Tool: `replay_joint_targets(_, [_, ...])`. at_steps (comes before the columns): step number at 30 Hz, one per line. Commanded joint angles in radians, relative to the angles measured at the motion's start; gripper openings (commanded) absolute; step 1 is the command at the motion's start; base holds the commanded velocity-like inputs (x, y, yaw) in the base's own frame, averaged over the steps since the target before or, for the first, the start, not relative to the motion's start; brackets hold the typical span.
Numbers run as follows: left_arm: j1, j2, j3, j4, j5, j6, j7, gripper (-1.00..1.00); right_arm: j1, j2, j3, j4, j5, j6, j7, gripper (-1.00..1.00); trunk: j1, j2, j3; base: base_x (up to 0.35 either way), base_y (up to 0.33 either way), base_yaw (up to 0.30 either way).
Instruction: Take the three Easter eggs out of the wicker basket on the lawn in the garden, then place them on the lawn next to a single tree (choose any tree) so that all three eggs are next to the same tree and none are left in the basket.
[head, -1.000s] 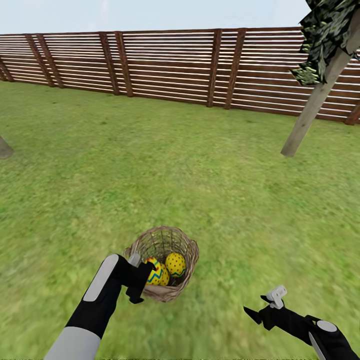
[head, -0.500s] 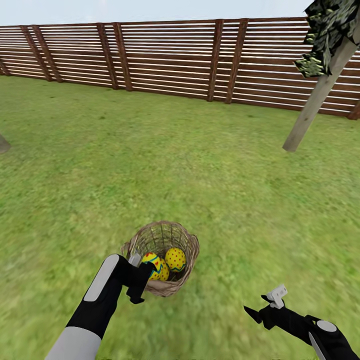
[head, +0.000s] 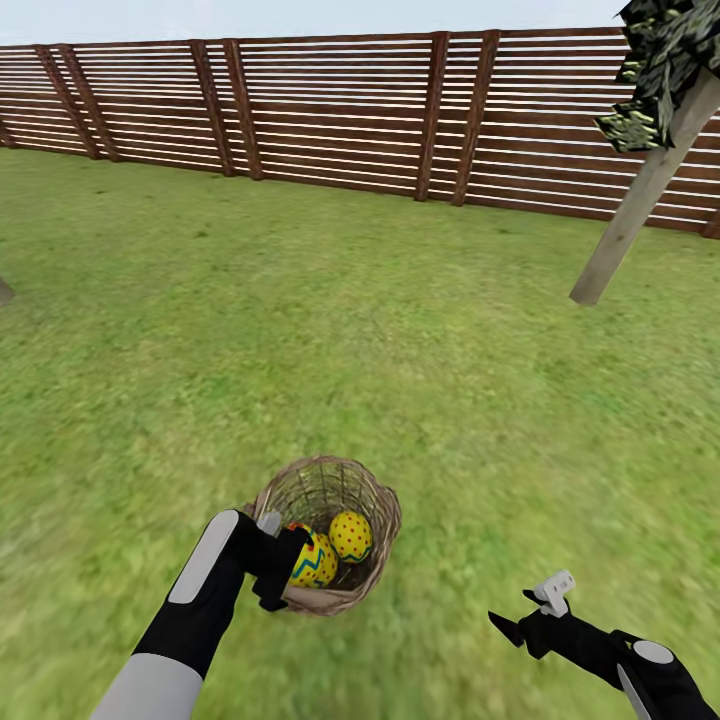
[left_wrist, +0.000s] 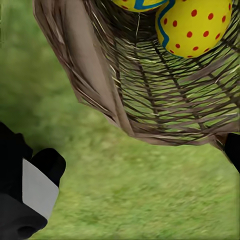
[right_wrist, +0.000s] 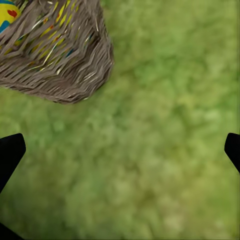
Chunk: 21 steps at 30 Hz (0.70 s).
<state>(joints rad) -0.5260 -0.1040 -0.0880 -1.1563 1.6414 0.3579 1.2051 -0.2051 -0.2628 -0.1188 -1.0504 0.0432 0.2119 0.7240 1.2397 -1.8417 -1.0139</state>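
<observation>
While the wicker basket (head: 327, 533) sits tilted on the lawn (head: 330, 330) with Easter eggs (head: 350, 535) inside, our left gripper (head: 272, 560) spreads open at its rim; the right gripper (head: 520, 612) hangs open aside. We judge the eggs smooth, rigid, light: grip around the middle.

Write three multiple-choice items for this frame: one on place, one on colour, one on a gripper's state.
1. Where are the visible Easter eggs?
A. inside the wicker basket
B. on the lawn beside the tree
C. in the right gripper

2. What colour are the eggs' dots?
A. red
B. white
C. black

3. How does the right gripper stand?
A. shut on an egg
B. open over grass
C. shut on the basket rim

Answers: 1 A, the eggs lie within the woven wall; 2 A, red dots on yellow shell; 3 B, the right wrist view shows its fingers wide apart above bare grass.
</observation>
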Motion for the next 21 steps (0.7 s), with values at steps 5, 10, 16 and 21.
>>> replay_joint_targets(5, [0.000,0.001,0.002,0.002,0.000,0.007,0.013,1.00,0.000,0.000,-0.002,0.000,0.004,0.006,0.005,1.00,0.000,0.000,-0.001,0.009,0.000,0.000])
replay_joint_targets(10, [-0.001,0.001,0.002,0.003,0.000,0.004,0.020,1.00,0.000,0.000,-0.002,0.000,0.004,0.006,0.003,1.00,0.000,0.000,-0.001,0.000,0.000,0.000])
replay_joint_targets(16, [0.000,-0.001,0.024,-0.006,0.001,-0.012,0.023,1.00,0.000,0.000,-0.001,0.000,0.004,0.006,-0.018,1.00,0.000,0.000,-0.001,0.000,0.000,0.000])
replay_joint_targets(21, [0.000,0.001,0.048,-0.013,0.003,-0.066,0.022,1.00,0.000,0.000,-0.002,-0.001,0.004,0.006,-0.019,1.00,0.000,0.000,-0.001,0.000,0.000,0.000])
